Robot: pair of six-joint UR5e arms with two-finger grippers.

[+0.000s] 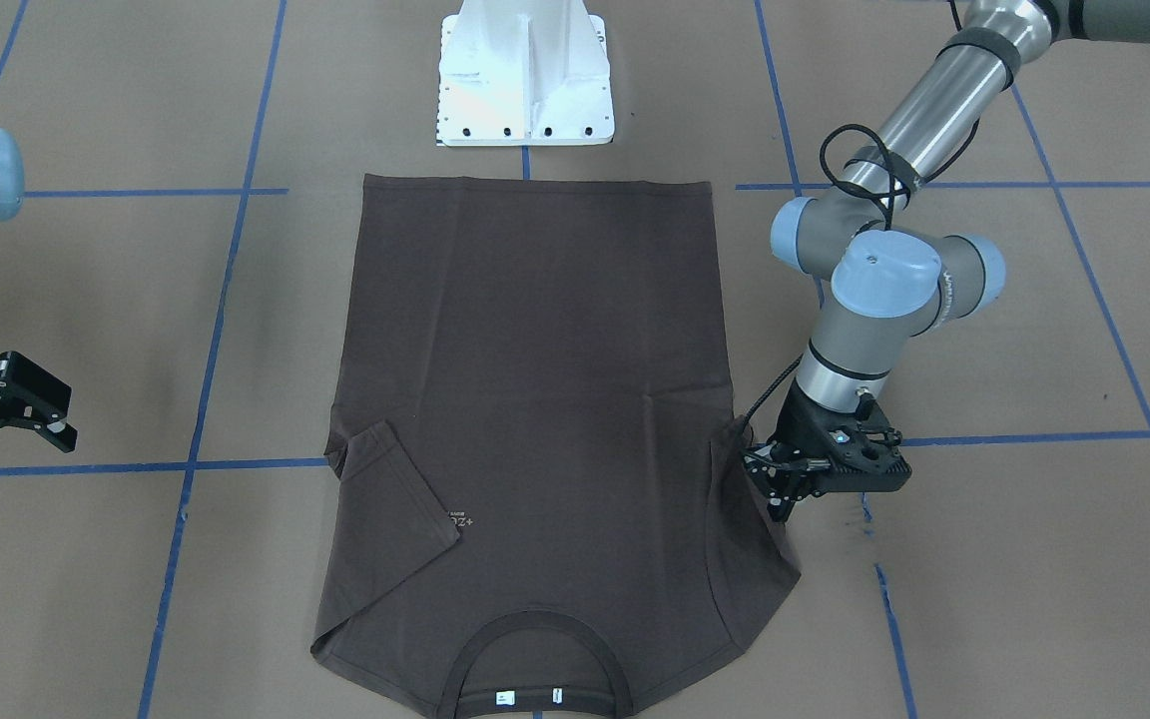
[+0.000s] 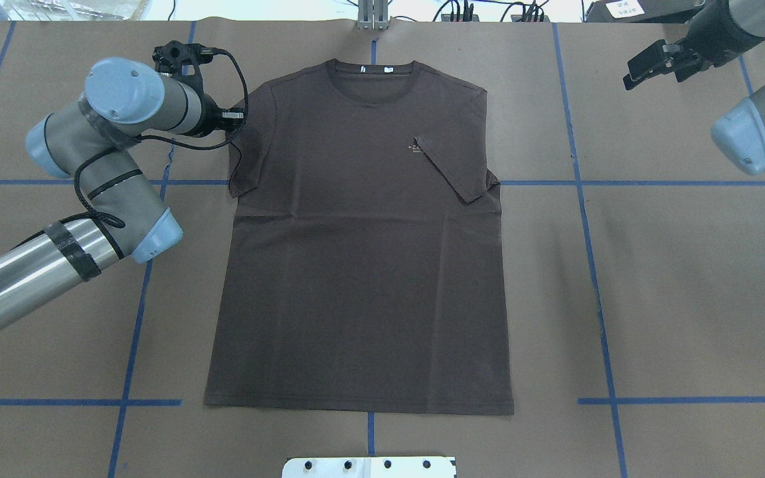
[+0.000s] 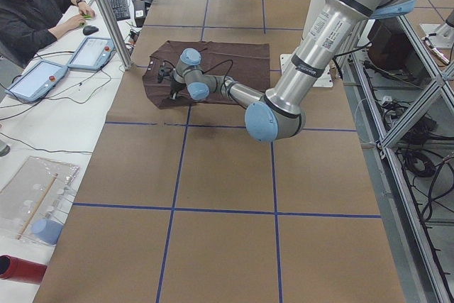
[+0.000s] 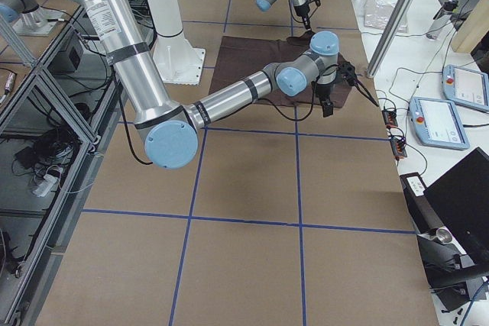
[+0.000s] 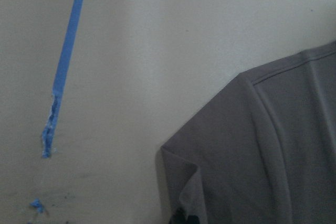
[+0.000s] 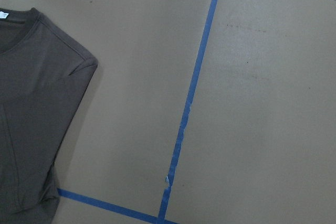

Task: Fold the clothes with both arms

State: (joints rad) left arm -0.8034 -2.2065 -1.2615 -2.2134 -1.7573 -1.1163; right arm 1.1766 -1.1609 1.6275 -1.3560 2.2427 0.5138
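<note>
The dark brown T-shirt (image 2: 356, 265) lies flat, collar (image 2: 372, 73) at the far side, hem toward the robot. Its sleeve on the robot's right (image 2: 452, 169) is folded in over the chest. My left gripper (image 2: 236, 119) is low at the outer edge of the other sleeve (image 1: 755, 539). In the left wrist view that sleeve's hem (image 5: 181, 182) curls up into the fingertips, so the gripper looks shut on it. My right gripper (image 1: 6, 444) is open and empty above bare table, well clear of the shirt. The right wrist view shows the folded shoulder (image 6: 31, 103).
The white base block (image 1: 525, 80) stands just past the shirt's hem. Blue tape lines (image 2: 595, 265) cross the brown table. In the exterior left view an operator (image 3: 35, 19) sits at a side desk with tablets (image 3: 92, 51), beside a metal post (image 3: 110, 15).
</note>
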